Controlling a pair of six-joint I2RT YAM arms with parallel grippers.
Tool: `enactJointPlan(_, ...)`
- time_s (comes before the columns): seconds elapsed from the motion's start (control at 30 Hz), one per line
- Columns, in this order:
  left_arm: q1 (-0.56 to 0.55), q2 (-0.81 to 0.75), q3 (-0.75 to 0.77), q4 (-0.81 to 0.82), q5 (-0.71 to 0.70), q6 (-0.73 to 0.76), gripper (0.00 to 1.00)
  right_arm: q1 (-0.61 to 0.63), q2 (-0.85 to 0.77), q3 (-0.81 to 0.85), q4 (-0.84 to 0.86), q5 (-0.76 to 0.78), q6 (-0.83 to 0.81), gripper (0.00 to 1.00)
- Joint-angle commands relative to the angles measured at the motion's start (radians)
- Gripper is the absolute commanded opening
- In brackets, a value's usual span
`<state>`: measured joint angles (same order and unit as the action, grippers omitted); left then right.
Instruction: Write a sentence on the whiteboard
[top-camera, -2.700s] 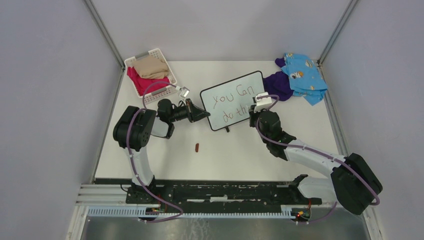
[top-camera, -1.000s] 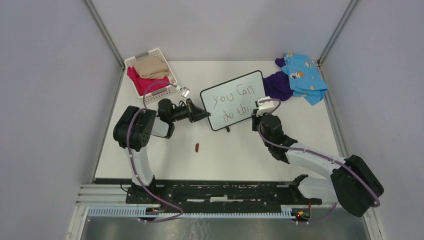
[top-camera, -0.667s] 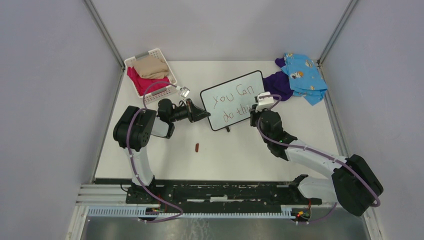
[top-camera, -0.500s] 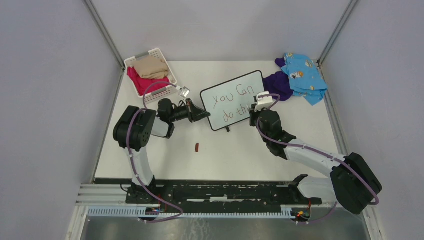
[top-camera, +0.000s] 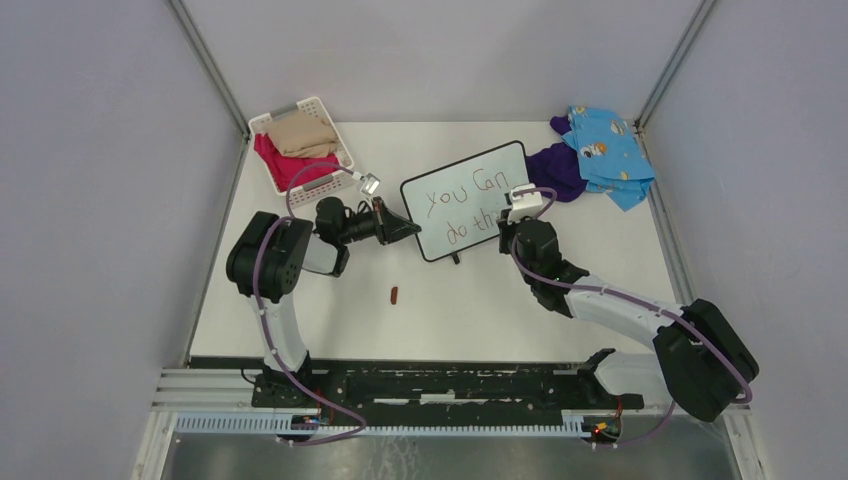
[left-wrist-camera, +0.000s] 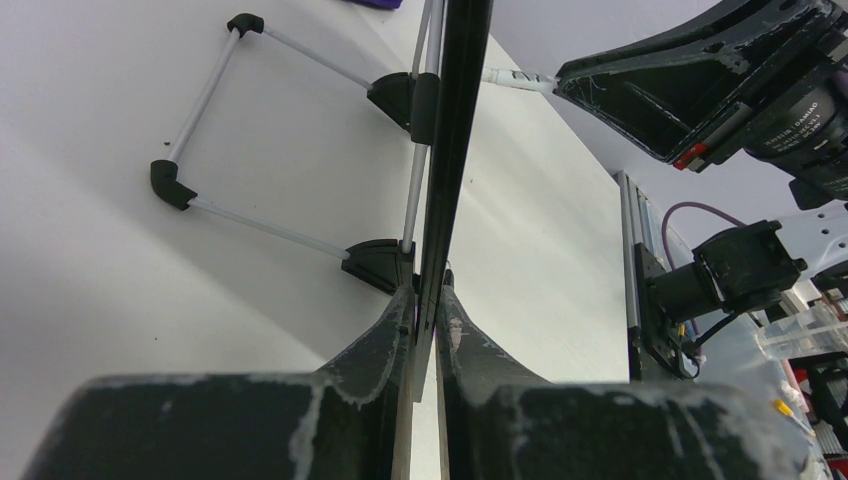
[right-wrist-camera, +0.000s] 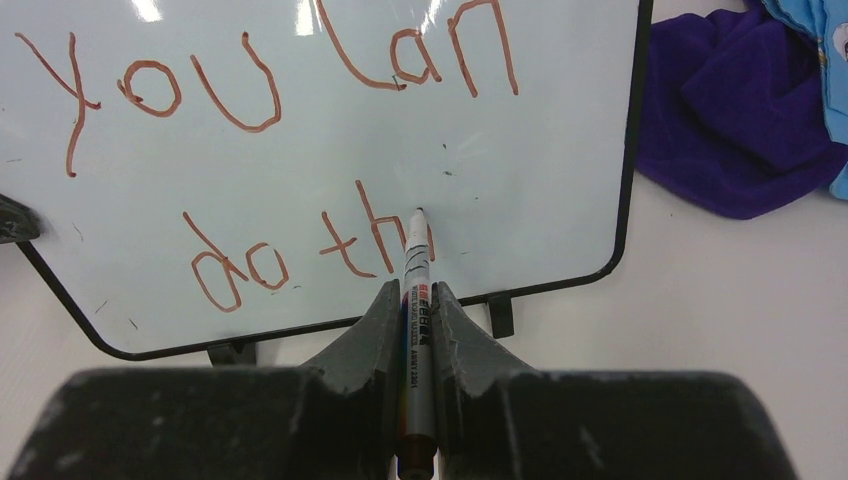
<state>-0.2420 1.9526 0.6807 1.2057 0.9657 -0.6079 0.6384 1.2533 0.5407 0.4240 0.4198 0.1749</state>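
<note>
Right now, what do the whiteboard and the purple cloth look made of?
Whiteboard: glossy white coated panel, likely plastic or melamine, since lights glare off it; thin black frame looks plastic. Purple cloth: soft matte fabric, fleece-like, crumpled in folds.

- Edge-on whiteboard — a thin, upright black line.
- The left gripper pinches its near edge.
- Its wire stand sits on the table.
- The right gripper puts a marker tip against it.

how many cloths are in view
4: a beige cloth and a pink cloth in the white basket, far left; a purple cloth and a blue patterned cloth, far right. More could be hidden underneath.
</note>
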Motion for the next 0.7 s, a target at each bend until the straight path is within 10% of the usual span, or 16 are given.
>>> enactJointPlan(0.0,-0.006,0.008,-0.007,-0.129,-0.017,0.063,0.12,-0.007,0.009,0.044,0.054,-0.001,-0.009,0.00)
enactJointPlan(0.67,-0.006,0.008,-0.007,-0.129,-0.018,0.063,0.12,-0.018,0.028,0.052,0.052,-0.007,-0.008,0.00)
